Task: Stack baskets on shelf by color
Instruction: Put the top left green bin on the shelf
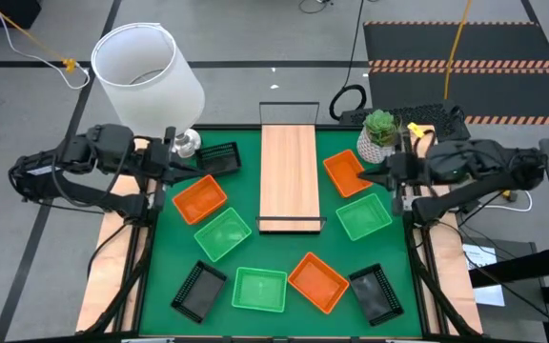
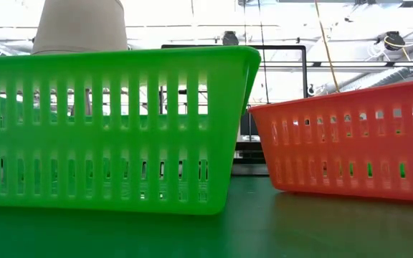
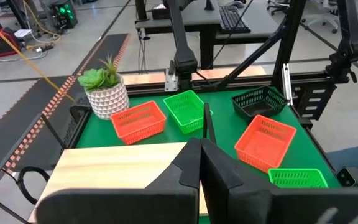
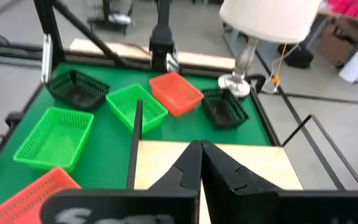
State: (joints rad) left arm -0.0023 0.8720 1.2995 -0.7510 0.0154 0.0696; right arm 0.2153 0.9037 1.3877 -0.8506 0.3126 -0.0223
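The light-wood shelf stands mid-mat with bare planks. Nine baskets rest flat on the green mat around it. On its left are a black one, an orange one and a green one. On its right are an orange one and a green one. Along the near edge lie black, green, orange and black. My left gripper hovers shut at the mat's left edge. My right gripper hovers shut at the right edge.
A white lamp stands at the mat's far left corner. A potted succulent stands at the far right, beside the orange basket. In the low view, a green basket and an orange one fill the picture. The mat's near middle holds a green basket and an orange one.
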